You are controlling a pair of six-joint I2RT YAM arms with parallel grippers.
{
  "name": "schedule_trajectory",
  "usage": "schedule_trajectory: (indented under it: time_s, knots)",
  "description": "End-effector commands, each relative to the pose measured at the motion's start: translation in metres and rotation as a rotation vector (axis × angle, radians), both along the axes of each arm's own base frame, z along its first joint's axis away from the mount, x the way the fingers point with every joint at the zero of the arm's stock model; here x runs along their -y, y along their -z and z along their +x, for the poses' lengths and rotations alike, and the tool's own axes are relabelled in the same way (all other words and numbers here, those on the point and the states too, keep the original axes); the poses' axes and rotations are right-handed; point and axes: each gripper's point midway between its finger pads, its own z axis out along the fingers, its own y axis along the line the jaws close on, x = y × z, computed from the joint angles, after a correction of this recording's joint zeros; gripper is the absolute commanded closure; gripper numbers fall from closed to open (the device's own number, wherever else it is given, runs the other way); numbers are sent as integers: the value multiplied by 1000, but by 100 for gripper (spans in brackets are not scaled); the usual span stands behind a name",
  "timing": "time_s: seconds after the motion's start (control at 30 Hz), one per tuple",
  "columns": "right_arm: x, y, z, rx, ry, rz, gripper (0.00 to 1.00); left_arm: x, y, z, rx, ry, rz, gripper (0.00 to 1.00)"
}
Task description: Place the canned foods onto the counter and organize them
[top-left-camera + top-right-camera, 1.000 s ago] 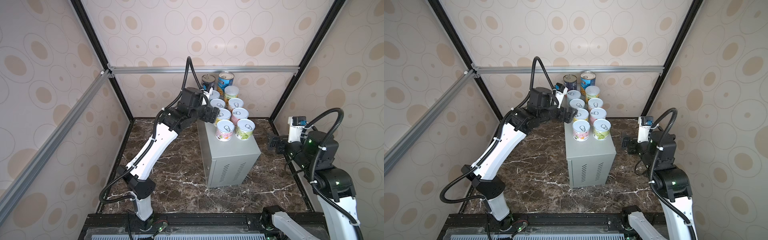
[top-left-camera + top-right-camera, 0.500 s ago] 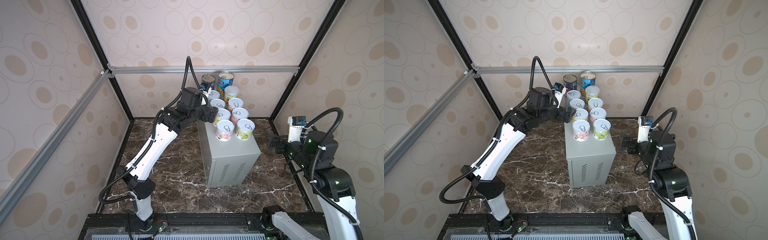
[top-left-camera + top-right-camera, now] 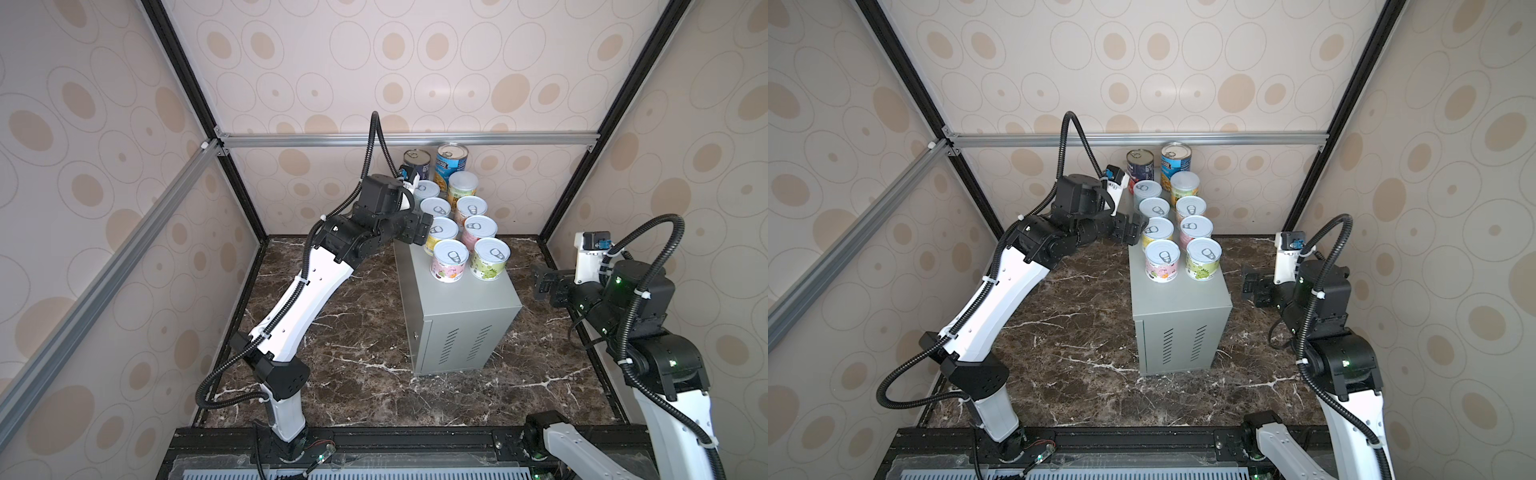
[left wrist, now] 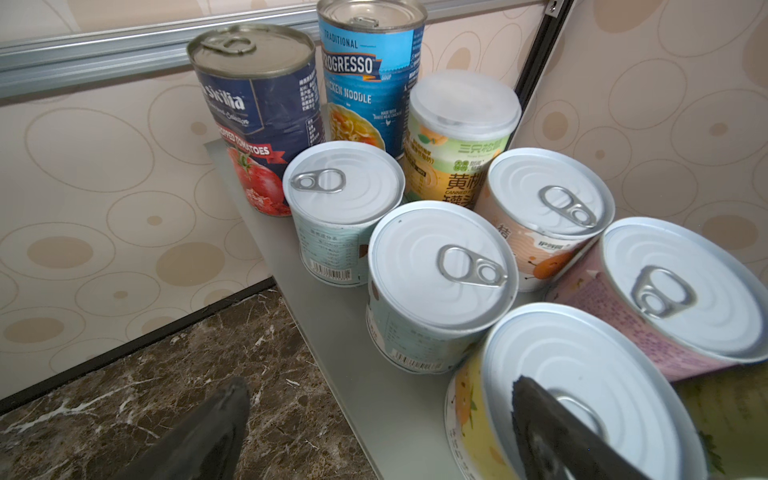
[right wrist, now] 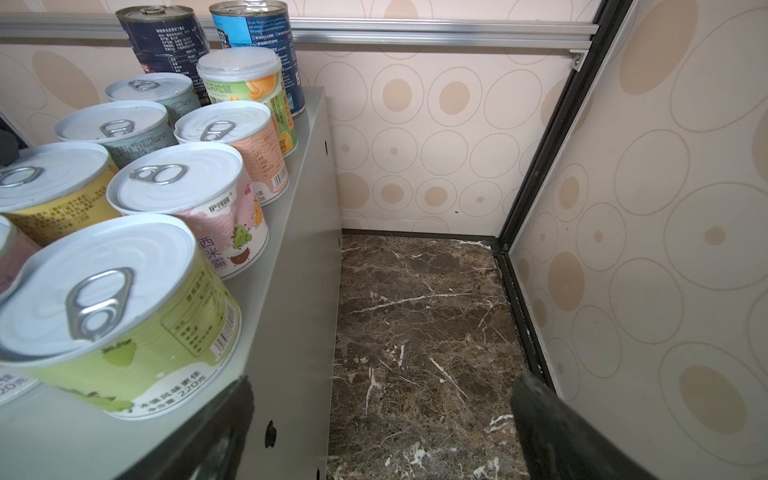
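Several canned foods stand in two rows on top of the counter (image 3: 478, 299) (image 3: 1177, 299), a grey metal box. At the back are a navy-red can (image 3: 417, 164) (image 4: 257, 116) and a blue-yellow can (image 3: 452, 162) (image 4: 370, 75), with a green-yellow white-lidded can (image 3: 462, 189) (image 5: 245, 91) in front of them. My left gripper (image 3: 424, 229) (image 3: 1133, 228) (image 4: 380, 386) is open at the counter's left edge. One finger is over the yellow can (image 3: 441, 232) (image 4: 582, 395), the other over the floor. My right gripper (image 3: 544, 282) (image 3: 1252, 286) (image 5: 384, 382) is open and empty, right of the counter near the green front can (image 5: 116, 316).
The counter stands on a dark brown marble floor (image 3: 353, 332) inside a walled booth. An aluminium rail (image 3: 407, 139) runs along the back wall just behind the tall cans. The right wall (image 5: 644, 249) is close beside my right gripper.
My left gripper has edged slightly to the left, away from the yellow can. The yellow can has also shifted slightly left; the other cans and the right arm have not moved.
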Motion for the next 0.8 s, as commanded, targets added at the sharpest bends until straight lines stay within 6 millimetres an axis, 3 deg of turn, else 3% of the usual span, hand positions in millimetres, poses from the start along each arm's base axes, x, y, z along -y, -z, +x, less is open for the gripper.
schedule_trajectory:
  time_s: [0.0,0.23,0.77]
  knots:
    - [1,-7,0,23,6,9,0,-9,-14,-13,12,25,6,2]
    - [1,-6,1,20,5,11,0,-4,-52,-22,94,83,-77,2]
    - [4,-4,-3,16,14,-1,0,-9,-50,18,150,10,-89,2]
